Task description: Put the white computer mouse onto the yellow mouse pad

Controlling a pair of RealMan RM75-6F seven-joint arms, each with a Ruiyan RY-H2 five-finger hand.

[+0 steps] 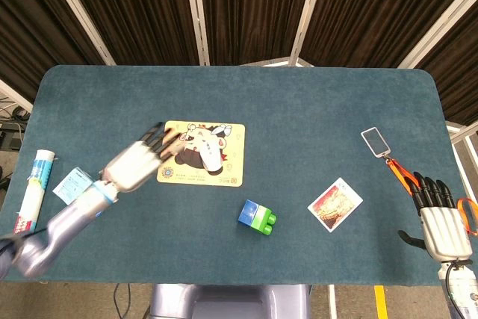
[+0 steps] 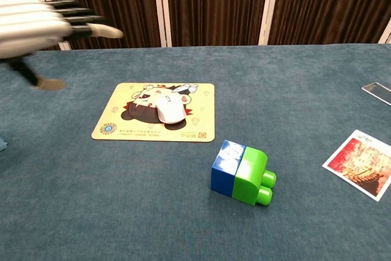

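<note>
Small white plastic computer mouse (image 2: 170,109) lies on the yellow cartoon-printed mouse pad (image 2: 116,128), right of the empty, spread left hand (image 1: 139,160); a careless sweep could knock it off

Teal table (image 1: 299,110) bears mouse pad (image 1: 231,151), block (image 1: 257,215), card (image 1: 335,203).

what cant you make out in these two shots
- Left hand: motion-blurred in both views and cut by the chest view's left edge; finger pose unclear.
- Right hand: head view only, wrist cut by the bottom edge.
- White computer mouse: it covers part of the yellow mouse pad cartoon.
- Picture card: cut by the chest view's right edge; print too small to read.
</note>
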